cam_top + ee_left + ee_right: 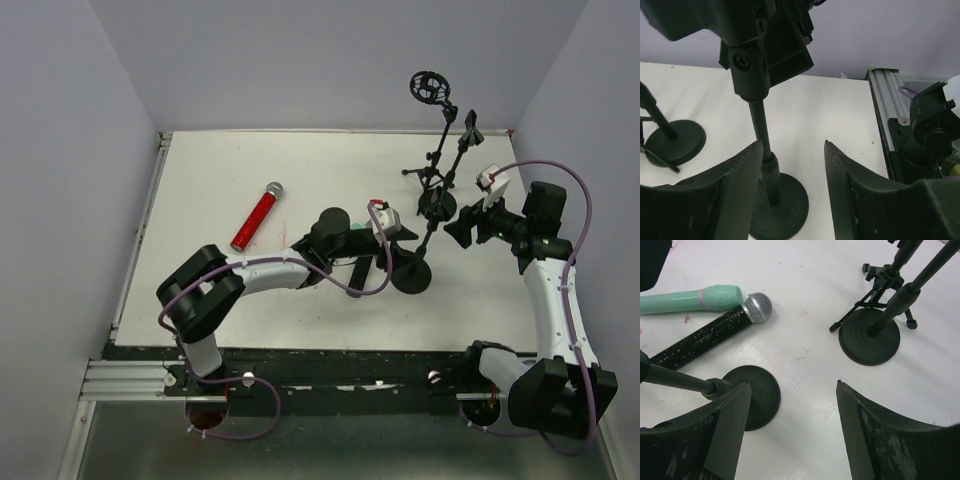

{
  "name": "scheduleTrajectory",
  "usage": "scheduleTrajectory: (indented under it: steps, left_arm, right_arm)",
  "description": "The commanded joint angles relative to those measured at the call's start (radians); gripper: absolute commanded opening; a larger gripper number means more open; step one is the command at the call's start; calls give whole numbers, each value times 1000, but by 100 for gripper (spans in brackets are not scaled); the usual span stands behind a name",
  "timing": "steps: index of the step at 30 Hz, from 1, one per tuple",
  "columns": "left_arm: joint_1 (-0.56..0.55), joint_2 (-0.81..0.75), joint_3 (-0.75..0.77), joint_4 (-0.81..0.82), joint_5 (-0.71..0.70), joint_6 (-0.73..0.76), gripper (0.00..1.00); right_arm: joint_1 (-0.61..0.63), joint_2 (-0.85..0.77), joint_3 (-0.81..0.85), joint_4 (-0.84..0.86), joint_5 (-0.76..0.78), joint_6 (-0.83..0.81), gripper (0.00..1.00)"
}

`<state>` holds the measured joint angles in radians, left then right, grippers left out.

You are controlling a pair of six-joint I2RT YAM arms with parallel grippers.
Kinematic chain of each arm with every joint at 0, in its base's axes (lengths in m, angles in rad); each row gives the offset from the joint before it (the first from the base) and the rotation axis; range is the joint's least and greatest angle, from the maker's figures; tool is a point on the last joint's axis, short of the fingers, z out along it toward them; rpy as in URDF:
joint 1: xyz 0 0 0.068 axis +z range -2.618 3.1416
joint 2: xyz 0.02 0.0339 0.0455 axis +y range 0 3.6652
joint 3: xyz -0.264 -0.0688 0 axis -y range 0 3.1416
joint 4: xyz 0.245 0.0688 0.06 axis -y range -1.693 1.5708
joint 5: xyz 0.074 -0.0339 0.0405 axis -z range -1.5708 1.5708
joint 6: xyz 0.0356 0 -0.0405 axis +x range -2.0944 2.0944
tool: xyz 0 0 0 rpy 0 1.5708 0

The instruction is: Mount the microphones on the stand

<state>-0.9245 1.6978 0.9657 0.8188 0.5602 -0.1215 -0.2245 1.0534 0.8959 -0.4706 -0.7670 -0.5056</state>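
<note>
Left end effector point(793, 145), fingers apart and empty, is hovering at stand base point(780, 205). Green microphone point(690, 299) and black microphone point(700, 340) are lying side by side beside that base, nearer the left arm.

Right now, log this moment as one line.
left pincer: open, near stand | right pincer: open, empty | red microphone, mint microphone, black microphone: lying on table

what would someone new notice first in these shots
The red microphone lies alone on the left of the white table. Right of centre, black stands cluster together, one topped by a round cage mount. By a round stand base, the mint-green microphone and black microphone lie close together.
</note>
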Motion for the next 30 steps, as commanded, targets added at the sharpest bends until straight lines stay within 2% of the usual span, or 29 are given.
scheduleTrajectory:
  steps: [1, 8, 17, 24, 30]
  left_arm:
    - [-4, 72, 93, 69, 125, 36, 58]
    - [-11, 161, 179, 77, 152, -9, 45]
    - [-36, 198, 174, 112, -17, -10, 35]
    - [-48, 188, 133, 178, -86, 8, 36]
    - [-48, 108, -13, 278, -54, 28, 53]
  right_arm:
    - [-6, -3, -15, 39, 32, 30, 78]
    - [-6, -1, -17, 40, 32, 32, 77]
    - [-6, 0, -15, 40, 25, 29, 77]
    - [-6, -1, -17, 38, 21, 30, 78]
    - [-6, -1, -17, 35, 14, 27, 78]
